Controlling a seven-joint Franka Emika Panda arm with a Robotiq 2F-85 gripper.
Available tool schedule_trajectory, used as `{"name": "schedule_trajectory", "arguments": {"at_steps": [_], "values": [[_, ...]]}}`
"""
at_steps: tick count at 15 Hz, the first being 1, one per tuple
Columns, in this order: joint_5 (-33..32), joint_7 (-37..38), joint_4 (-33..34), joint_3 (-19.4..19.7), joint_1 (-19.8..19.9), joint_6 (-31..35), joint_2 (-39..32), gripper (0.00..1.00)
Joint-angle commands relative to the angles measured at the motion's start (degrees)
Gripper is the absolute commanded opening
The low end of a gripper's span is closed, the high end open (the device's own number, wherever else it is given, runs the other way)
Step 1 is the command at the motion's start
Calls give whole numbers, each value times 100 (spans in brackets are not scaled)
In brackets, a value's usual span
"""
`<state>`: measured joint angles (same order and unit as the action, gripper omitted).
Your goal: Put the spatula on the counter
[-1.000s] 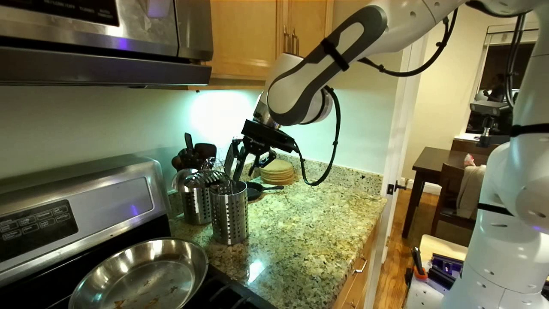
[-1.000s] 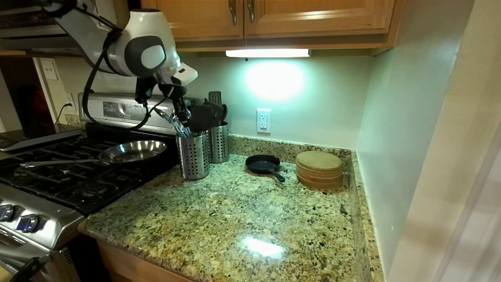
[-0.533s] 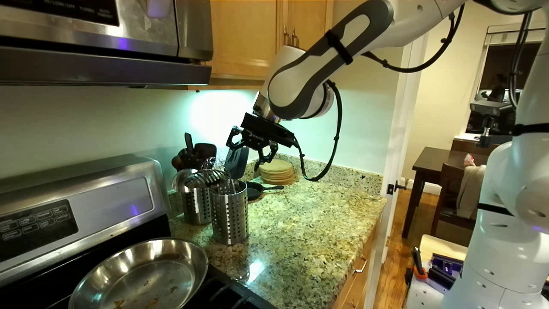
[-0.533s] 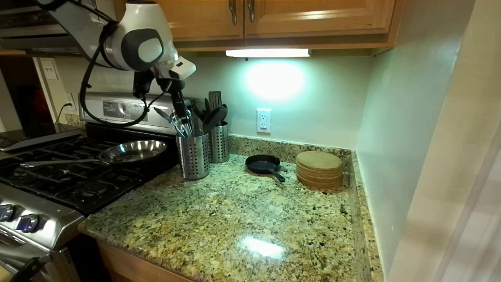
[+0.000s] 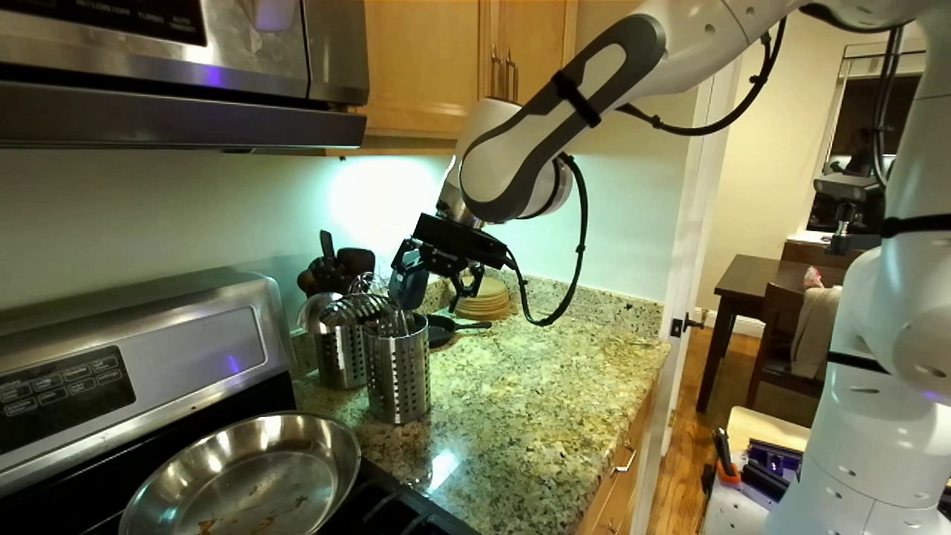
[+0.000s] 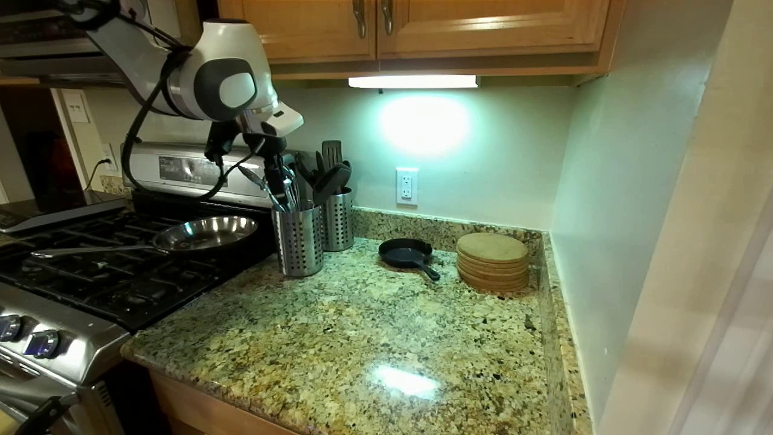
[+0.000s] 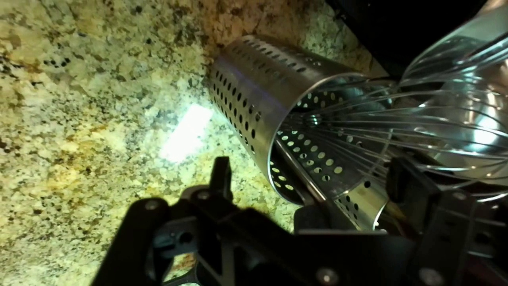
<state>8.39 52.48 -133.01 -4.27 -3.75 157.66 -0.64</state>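
The black spatula [image 6: 331, 181] stands head up and tilted among utensils at the perforated steel holder [image 6: 299, 241]. Part of its flat head [image 7: 315, 218] shows in the wrist view, between my spread fingers, and the rest is hidden behind the gripper body. My gripper [image 5: 423, 296] hangs just above the holder, open, its fingers apart on either side of the spatula with no grip on it. Whether a finger touches the head I cannot tell. Speckled granite forms the counter [image 6: 362, 338], on which the holder stands.
A wire whisk [image 7: 381, 123] and other metal utensils stick out of the holder. A second steel holder [image 6: 339, 220] stands behind. A small black skillet [image 6: 404, 254] and a stack of round boards [image 6: 492, 263] sit further along. A steel pan [image 5: 252, 475] rests on the stove.
My gripper's fingers have spread apart and let the spatula go. Its head has swung over and now leans away from the gripper. The arm rose a little, then came down again.
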Motion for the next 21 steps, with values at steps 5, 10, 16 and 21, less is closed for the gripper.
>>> {"name": "schedule_trajectory", "arguments": {"at_steps": [5,10,16,21], "values": [[-346,650,429,143,-61,-501,-534,100],[-519,833,573,272,-104,-724,-831,100],[-406,791,767,322,-124,-778,-1102,56],[-372,752,938,338,-144,-791,-1250,24]]}}
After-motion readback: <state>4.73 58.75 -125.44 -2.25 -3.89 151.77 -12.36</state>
